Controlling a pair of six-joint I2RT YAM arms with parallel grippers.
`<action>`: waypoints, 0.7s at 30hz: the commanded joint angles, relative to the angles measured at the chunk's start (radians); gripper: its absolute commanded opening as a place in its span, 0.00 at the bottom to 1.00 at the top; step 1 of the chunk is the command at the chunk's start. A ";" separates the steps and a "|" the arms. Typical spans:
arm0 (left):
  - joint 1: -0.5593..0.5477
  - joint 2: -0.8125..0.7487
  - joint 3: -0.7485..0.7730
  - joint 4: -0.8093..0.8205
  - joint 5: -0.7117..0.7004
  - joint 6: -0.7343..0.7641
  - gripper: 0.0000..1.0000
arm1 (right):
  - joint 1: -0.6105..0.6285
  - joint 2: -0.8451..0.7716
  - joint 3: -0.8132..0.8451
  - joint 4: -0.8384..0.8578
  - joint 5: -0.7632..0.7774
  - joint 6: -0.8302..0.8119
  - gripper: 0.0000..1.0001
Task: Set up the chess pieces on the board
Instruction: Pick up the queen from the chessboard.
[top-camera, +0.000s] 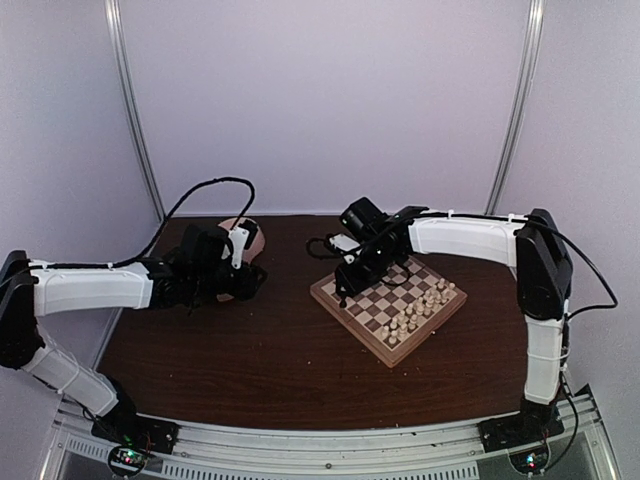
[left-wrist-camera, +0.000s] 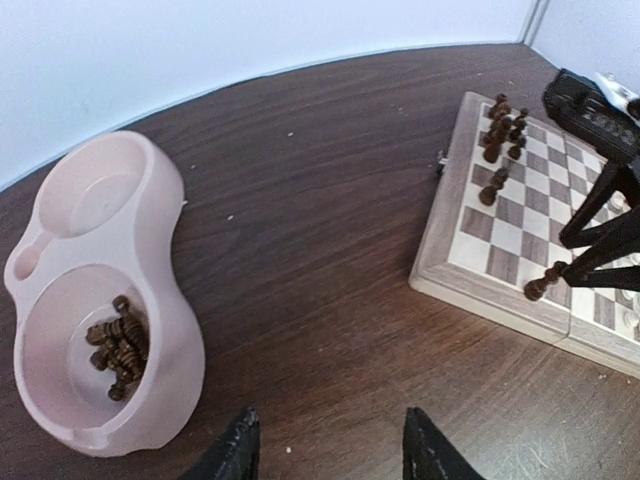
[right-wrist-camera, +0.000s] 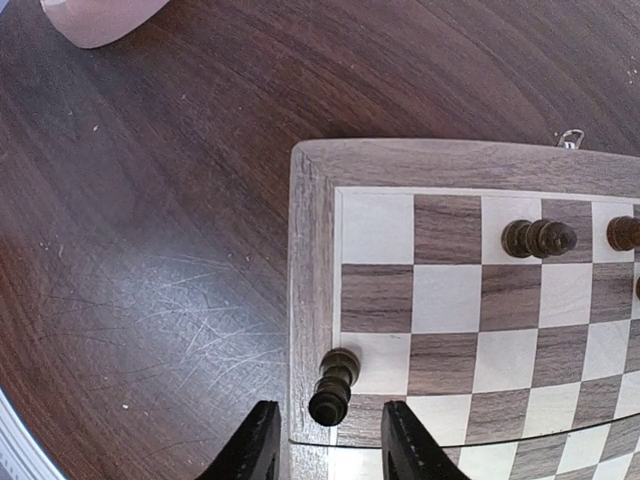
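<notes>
Our right gripper (right-wrist-camera: 330, 435) hangs spread, holding nothing. Just past its tips a dark chessman (right-wrist-camera: 333, 385) stands on an edge square of the board (right-wrist-camera: 310, 250). It looks like light, stiff, slick turned wood that probably topples easily, so we'd pinch mid-stem. Our left gripper (left-wrist-camera: 330, 435), also spread, faces more chess pieces (left-wrist-camera: 120, 345) in the pink bowl (left-wrist-camera: 172, 330).

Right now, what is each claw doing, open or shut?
Left gripper: open, holding nothing.
Right gripper: open, a dark chess piece standing loose at its fingertips.
</notes>
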 joint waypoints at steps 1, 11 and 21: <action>0.057 -0.050 -0.008 -0.094 -0.034 -0.084 0.49 | 0.011 0.028 0.042 -0.019 0.051 -0.015 0.36; 0.070 -0.047 0.027 -0.189 -0.138 -0.093 0.49 | 0.019 0.076 0.077 -0.046 0.066 -0.031 0.26; 0.072 -0.050 0.030 -0.203 -0.151 -0.086 0.49 | 0.015 0.030 0.078 -0.046 0.075 -0.034 0.11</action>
